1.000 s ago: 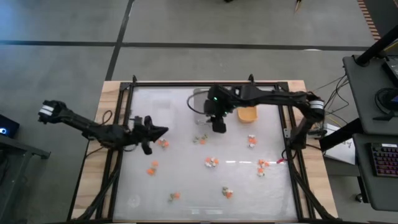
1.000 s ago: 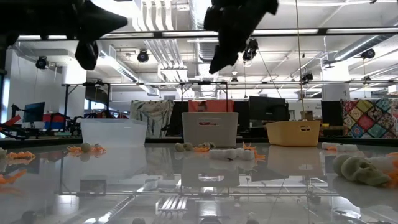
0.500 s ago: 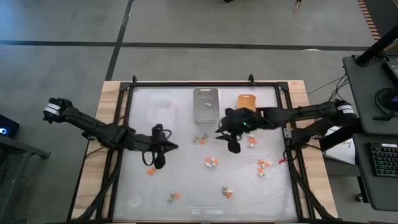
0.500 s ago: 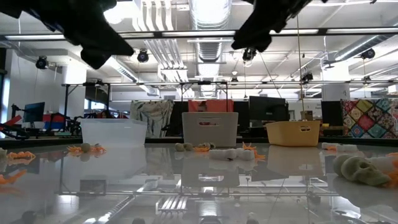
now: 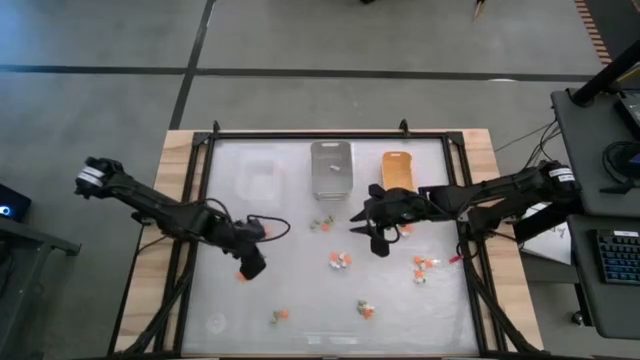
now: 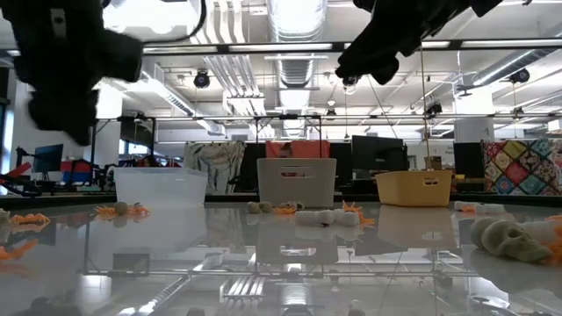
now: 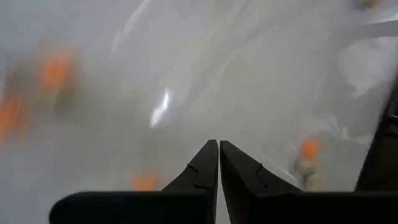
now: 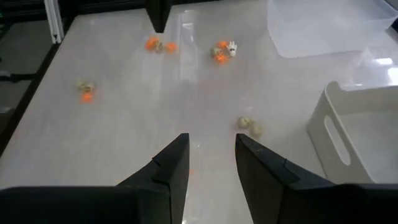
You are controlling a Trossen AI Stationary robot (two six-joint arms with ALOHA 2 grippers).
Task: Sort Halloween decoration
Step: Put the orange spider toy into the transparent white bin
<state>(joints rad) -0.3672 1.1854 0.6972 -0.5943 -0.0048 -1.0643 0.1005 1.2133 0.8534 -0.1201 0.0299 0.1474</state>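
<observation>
Plastic-looking trinkets are probably lying light and skittish; pinching across their middles suits. Left gripper is pressing its jaws together, right gripper is spreading them, holding nothing.

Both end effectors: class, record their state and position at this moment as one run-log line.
left end effector: shut, empty, over orange trinket | right end effector: open, empty, above table near orange tray | trinkets: scattered, unsorted

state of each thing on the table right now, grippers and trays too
left gripper: shut, empty, low over the table's left part
right gripper: open, empty, above the table's middle
clear tray: upright, looks empty
grey tray: upright, something small and pale inside
orange-yellow tray: upright, contents unclear
trinkets: loose, scattered on the table, unsorted
</observation>
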